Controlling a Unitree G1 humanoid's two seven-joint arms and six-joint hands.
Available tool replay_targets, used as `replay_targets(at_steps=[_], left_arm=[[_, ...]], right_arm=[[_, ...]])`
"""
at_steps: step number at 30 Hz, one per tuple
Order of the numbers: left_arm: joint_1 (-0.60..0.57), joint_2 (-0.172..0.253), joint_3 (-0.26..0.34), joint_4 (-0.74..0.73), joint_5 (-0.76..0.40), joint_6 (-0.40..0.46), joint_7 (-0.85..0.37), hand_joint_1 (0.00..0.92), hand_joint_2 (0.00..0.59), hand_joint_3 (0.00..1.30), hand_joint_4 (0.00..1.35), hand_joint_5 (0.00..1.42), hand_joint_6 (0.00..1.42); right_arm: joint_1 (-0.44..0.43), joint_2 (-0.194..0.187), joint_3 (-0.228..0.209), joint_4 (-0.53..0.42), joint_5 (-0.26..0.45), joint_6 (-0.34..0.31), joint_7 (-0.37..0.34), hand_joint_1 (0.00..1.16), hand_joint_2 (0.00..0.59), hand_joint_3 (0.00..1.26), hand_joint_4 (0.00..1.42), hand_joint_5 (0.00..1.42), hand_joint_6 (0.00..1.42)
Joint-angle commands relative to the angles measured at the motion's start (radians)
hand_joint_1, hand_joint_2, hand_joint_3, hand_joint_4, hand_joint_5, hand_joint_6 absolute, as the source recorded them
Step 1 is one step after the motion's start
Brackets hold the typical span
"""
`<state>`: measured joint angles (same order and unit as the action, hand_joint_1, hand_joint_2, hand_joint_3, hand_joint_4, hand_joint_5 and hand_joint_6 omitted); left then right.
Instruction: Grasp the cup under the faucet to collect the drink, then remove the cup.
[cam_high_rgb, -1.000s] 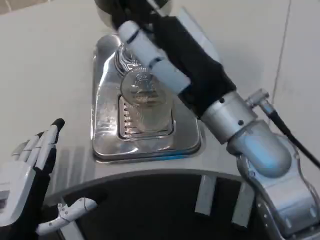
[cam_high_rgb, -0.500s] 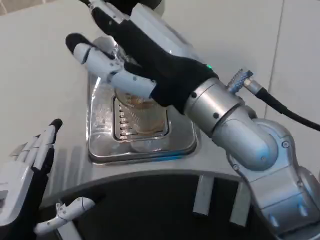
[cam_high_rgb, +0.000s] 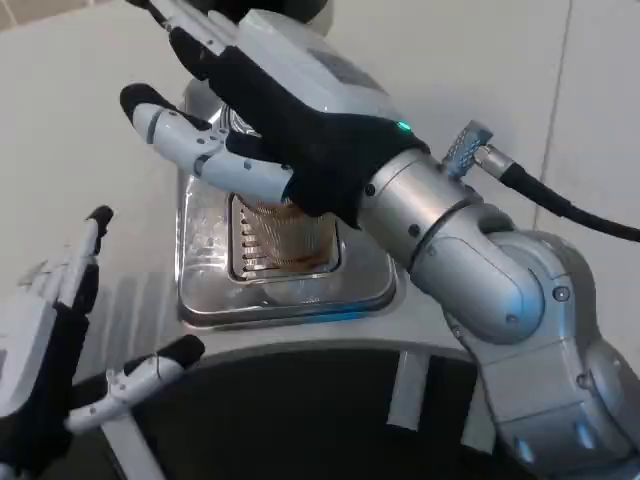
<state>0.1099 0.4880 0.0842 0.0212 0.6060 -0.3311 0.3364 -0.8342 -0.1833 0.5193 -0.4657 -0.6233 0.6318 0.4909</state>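
A clear cup (cam_high_rgb: 292, 238) with brownish drink in it stands on the grille of a shiny metal drip tray (cam_high_rgb: 290, 297). My right hand (cam_high_rgb: 275, 115) hovers above and in front of the cup with its fingers spread, holding nothing and hiding the cup's upper part. One white finger (cam_high_rgb: 185, 140) reaches out to the left over the tray's edge. My left hand (cam_high_rgb: 45, 340) floats at the lower left, away from the tray, with fingers straight and apart and its thumb (cam_high_rgb: 150, 375) sticking out to the right. The faucet is hidden behind the right hand.
The tray sits on a white table (cam_high_rgb: 90, 120). A dark curved edge of my body (cam_high_rgb: 300, 400) fills the bottom. My silver right forearm (cam_high_rgb: 480, 270) crosses the right side, with a black cable (cam_high_rgb: 570, 215) running off it.
My right hand has turned and sunk slightly with its fingers spread. My left hand has lifted slightly and its thumb has stayed out.
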Motion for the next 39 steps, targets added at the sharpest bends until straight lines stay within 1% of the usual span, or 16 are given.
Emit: replay_targets(at_steps=[1,5,8,12,16,20,24,26,30,31,35,39], left_arm=[[-0.049,-0.014,-0.004,0.046,-0.043,-0.036,0.006,0.044,0.046,0.00,0.00,0.10,0.14],[-0.088,-0.023,-0.029,0.070,-0.038,-0.060,0.010,0.065,0.041,0.00,0.00,0.10,0.14],[-0.114,-0.042,-0.054,0.094,-0.034,-0.071,0.012,0.071,0.041,0.00,0.00,0.10,0.14],[-0.141,-0.055,-0.071,0.122,-0.033,-0.084,0.022,0.093,0.037,0.00,0.00,0.12,0.15],[-0.174,-0.062,-0.082,0.148,-0.025,-0.080,0.023,0.108,0.038,0.00,0.00,0.12,0.16],[-0.208,-0.052,-0.101,0.171,-0.015,-0.078,0.001,0.122,0.039,0.00,0.00,0.09,0.14],[-0.243,-0.041,-0.121,0.207,-0.033,-0.101,-0.026,0.116,0.050,0.00,0.00,0.07,0.08],[-0.252,-0.045,-0.123,0.224,-0.042,-0.115,-0.024,0.116,0.049,0.00,0.00,0.06,0.06],[-0.269,-0.068,-0.123,0.263,-0.064,-0.142,0.002,0.127,0.042,0.00,0.00,0.05,0.06],[-0.275,-0.075,-0.122,0.273,-0.074,-0.149,0.002,0.145,0.038,0.00,0.00,0.05,0.06],[-0.307,-0.098,-0.122,0.318,-0.096,-0.172,0.008,0.166,0.039,0.00,0.00,0.05,0.06],[-0.336,-0.106,-0.126,0.353,-0.106,-0.193,0.007,0.197,0.038,0.00,0.00,0.04,0.06]], right_arm=[[0.009,0.007,0.045,0.002,-0.007,0.016,0.071,0.00,0.523,0.00,0.00,0.00,0.00],[0.005,0.004,0.044,-0.003,-0.031,0.017,0.090,0.00,0.523,0.00,0.00,0.00,0.00],[-0.002,0.007,0.042,-0.003,-0.048,0.015,0.103,0.00,0.523,0.00,0.00,0.00,0.00],[0.002,0.014,0.031,-0.007,-0.050,0.006,0.105,0.00,0.526,0.00,0.00,0.00,0.00],[0.008,0.014,0.024,-0.005,-0.050,-0.011,0.100,0.00,0.529,0.00,0.00,0.00,0.00],[0.014,0.013,0.019,0.002,-0.046,-0.022,0.098,0.00,0.532,0.00,0.00,0.00,0.00],[0.060,-0.011,-0.010,0.030,-0.019,-0.090,0.075,0.00,0.532,0.00,0.00,0.00,0.00],[0.076,-0.020,-0.023,0.045,-0.009,-0.122,0.065,0.00,0.529,0.00,0.00,0.00,0.00],[0.096,-0.032,-0.042,0.080,0.008,-0.182,0.050,0.00,0.532,0.00,0.00,0.00,0.00],[0.097,-0.032,-0.045,0.085,0.011,-0.190,0.048,0.00,0.533,0.00,0.00,0.00,0.00],[0.095,-0.025,-0.051,0.097,0.009,-0.211,0.046,0.00,0.532,0.00,0.00,0.00,0.00],[0.082,-0.013,-0.050,0.098,-0.001,-0.206,0.050,0.00,0.532,0.00,0.00,0.00,0.00]])
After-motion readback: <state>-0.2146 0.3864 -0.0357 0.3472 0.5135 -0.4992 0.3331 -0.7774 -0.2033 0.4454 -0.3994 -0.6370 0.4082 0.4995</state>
